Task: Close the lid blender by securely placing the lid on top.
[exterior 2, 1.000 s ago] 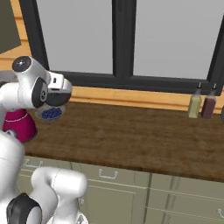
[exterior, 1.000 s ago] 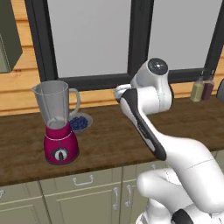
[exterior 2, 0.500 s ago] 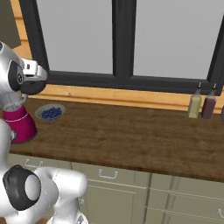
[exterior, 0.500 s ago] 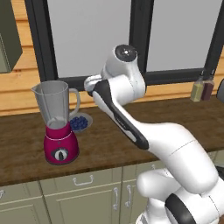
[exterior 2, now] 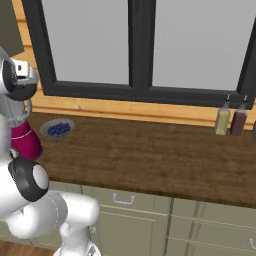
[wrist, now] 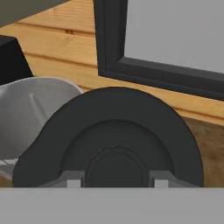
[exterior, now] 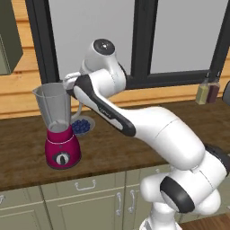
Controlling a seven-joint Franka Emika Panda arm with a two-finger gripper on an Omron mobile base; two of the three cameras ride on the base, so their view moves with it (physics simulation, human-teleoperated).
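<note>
A round, matte black lid (wrist: 113,144) sits clamped in the gripper (wrist: 114,181) just beside the open rim of the clear, tapered blender (exterior: 58,128) jar on the wooden counter (exterior: 112,143).

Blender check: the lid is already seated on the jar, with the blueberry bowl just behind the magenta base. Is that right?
Not quite. The jar is open at the top in the left base view; the lid is up at the pincer, as the hand view shows, beside the jar rim. The blueberry bowl does sit just behind the magenta base.
</note>
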